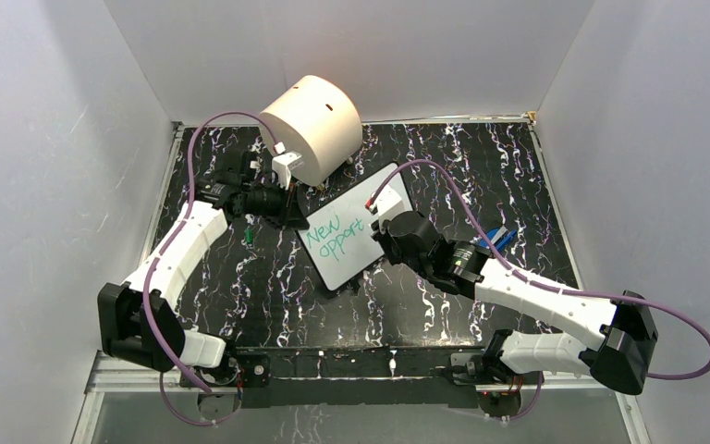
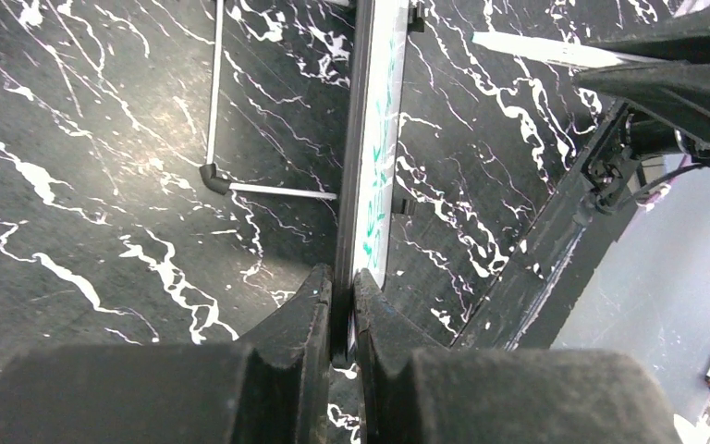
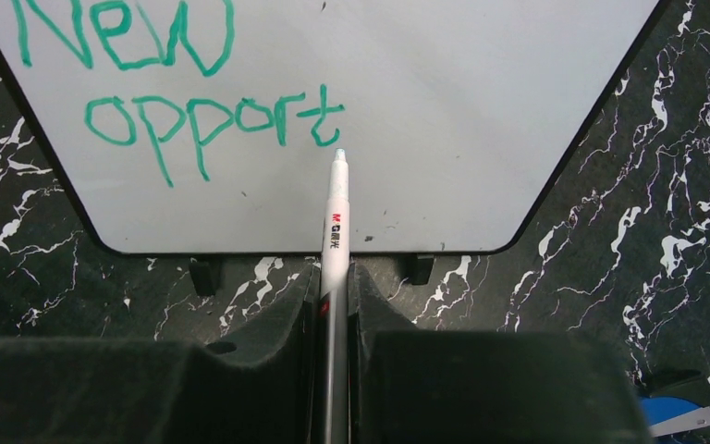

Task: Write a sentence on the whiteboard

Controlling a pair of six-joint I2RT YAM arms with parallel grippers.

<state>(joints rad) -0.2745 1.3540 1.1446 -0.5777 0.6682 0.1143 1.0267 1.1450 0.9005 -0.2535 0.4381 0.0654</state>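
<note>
Jaws of the right gripper (image 3: 334, 282) pinch a slim white marker pen (image 3: 336, 217), its tip just below the green handwritten lettering (image 3: 213, 120) "New opport" on the small white black-rimmed whiteboard (image 3: 462, 111). The left gripper (image 2: 343, 289) clamps the board's edge, mid black marbled table (image 1: 481, 166).

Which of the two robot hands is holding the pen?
The right gripper: it is shut on the white pen, whose tip is by the green lettering on the whiteboard. The left gripper pinches the whiteboard's edge instead.
</note>
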